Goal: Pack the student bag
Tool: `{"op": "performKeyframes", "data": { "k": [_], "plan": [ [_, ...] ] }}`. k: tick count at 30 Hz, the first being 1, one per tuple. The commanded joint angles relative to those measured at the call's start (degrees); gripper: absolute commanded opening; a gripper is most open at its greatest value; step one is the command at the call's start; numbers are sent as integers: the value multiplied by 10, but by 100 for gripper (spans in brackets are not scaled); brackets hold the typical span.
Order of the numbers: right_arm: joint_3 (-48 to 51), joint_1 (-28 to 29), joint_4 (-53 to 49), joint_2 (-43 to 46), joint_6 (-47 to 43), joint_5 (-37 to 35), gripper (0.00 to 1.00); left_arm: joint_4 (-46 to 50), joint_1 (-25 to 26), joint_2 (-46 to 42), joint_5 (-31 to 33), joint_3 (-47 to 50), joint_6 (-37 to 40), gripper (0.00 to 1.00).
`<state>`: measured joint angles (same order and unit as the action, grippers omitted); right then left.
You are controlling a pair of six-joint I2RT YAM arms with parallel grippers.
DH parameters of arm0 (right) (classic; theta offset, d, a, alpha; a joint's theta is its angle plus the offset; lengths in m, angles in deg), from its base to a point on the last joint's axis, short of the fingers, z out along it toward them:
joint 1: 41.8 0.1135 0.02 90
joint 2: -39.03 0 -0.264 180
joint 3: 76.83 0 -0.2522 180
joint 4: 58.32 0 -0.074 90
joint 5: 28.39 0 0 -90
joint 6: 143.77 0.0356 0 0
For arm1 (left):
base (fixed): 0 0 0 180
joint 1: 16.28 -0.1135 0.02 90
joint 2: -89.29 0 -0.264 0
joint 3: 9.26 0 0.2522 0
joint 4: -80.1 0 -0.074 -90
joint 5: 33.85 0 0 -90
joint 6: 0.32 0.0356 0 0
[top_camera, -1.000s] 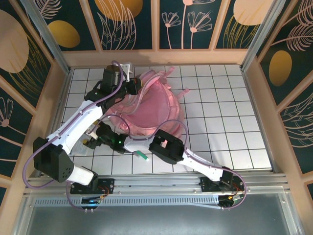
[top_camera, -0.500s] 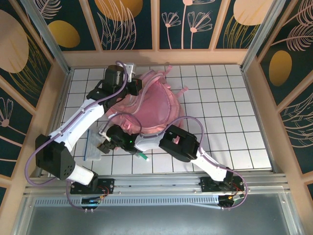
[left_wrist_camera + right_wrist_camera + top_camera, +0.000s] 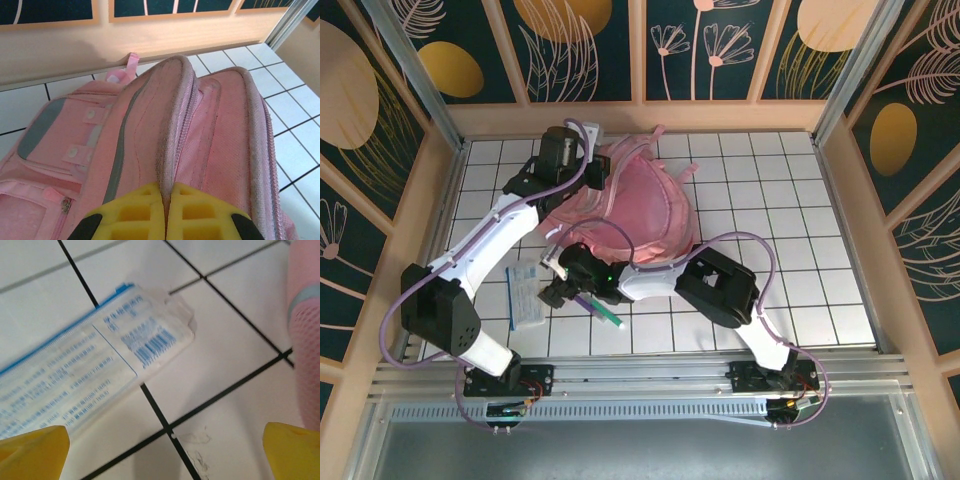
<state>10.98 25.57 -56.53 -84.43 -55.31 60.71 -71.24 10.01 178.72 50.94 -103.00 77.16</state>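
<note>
The student bag [image 3: 645, 210] is a large pink backpack lying in the middle of the table. My left gripper [image 3: 588, 172] is at the bag's back-left end. Its yellow fingers [image 3: 135, 212] are shut on the bag's [image 3: 150, 115] zipper-edged rim, which runs up between them. My right gripper [image 3: 554, 292] hovers low over the tiles just left of the bag's front edge. It [image 3: 162, 452] stands open with bare tile between its fingertips. A white and blue printed packet [image 3: 85, 370] lies flat just beyond it, and the bag's mesh side [image 3: 306, 365] shows at the right.
The packet [image 3: 525, 297] lies on the tiles at the front left. A pen with a green end [image 3: 605, 313] lies near the front edge beside the right wrist. Wooden walls [image 3: 640, 118] ring the table. Bare tiles [image 3: 790, 230] stretch to the right of the bag.
The right gripper has slid right, uncovering the packet, and its elbow has swung right. The left gripper has kept hold of the bag's rim.
</note>
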Motion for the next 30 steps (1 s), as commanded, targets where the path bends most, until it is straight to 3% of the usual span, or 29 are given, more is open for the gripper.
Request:
{"op": "performKeyframes", "data": {
  "k": [1, 9, 12, 14, 19, 27, 30],
  "plan": [
    [-45, 14, -8, 4, -15, 33, 99, -24, -11, 6, 27, -39, 33, 0],
    [-260, 58, -40, -171, -112, -36, 99, -15, -16, 11, 37, -55, 47, 0],
    [-280, 75, -39, -211, -189, -59, 99, -9, -16, 12, 41, -58, 53, 0],
    [-252, 85, -31, -205, -216, -53, 99, -5, -16, 12, 46, -60, 55, 0],
    [-160, 84, -39, -146, -183, -35, 99, 2, -16, 15, 50, -71, 54, 0],
    [31, 59, -45, -17, -132, 126, 99, 18, -16, 11, 77, -80, 54, 0],
    [91, 49, -50, 28, -138, 138, 99, 23, -16, 8, 85, -78, 51, 0]
  ]
}}
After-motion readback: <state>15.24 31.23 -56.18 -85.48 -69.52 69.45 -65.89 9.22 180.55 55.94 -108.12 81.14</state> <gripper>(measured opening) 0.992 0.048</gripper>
